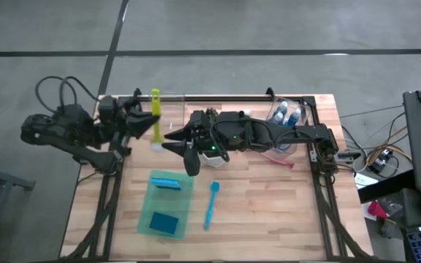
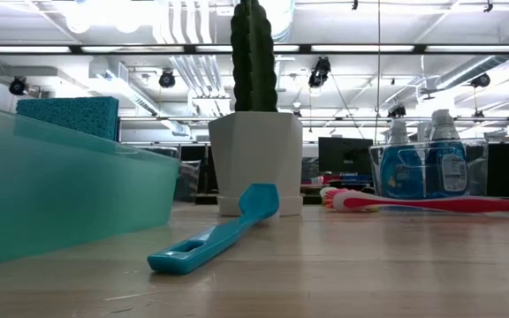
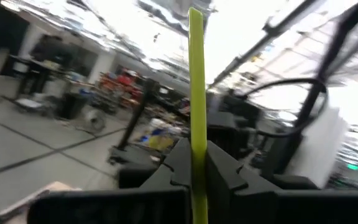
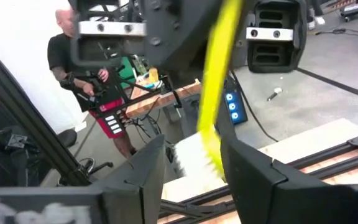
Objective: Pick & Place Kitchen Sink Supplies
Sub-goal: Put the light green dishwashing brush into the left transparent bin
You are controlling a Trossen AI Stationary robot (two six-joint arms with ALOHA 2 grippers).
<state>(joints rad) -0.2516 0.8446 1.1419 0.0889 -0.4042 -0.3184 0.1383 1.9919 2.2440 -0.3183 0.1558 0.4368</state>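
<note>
A: Holding the yellow brush (image 1: 156,117), left hand (image 1: 143,123), by the desk's (image 1: 269,212) far-left corner. Fingers closed on the handle partway along. Long axis runs from far edge toward near edge; pale bristle head at the nearer end, handle tip toward the far rail.

B: Right hand (image 1: 172,141)?

A: Just beside that bristle head, reaching across from the right side. In its wrist view the brush (image 4: 219,93) slants between two spread fingers (image 4: 143,177), not touching either. Open, holding nothing.

B: Anything hard to read?

A: Left wrist view shows only the yellow handle (image 3: 197,106) rising from between its dark fingers; the head is out of sight there. From above, the right arm covers most of the white pot (image 1: 212,159).

B: Other supplies?

A: Blue brush (image 1: 211,204) near the desk's middle, long axis far-to-near. Pink brush (image 1: 278,158) toward the right edge, angled, partly under the arm. Two blue bottles (image 1: 288,113) in a clear bin (image 1: 305,108) at the far-right corner. Two blue sponges, one (image 1: 167,183) at the far end of the green tray (image 1: 183,208), one (image 1: 164,222) at its near end.

B: Low view?

A: Neither hand appears. It shows the cactus (image 2: 253,55) upright in its pot, partly hidden from above, and the far sponge (image 2: 69,117) propped on edge above the tray wall.
</note>
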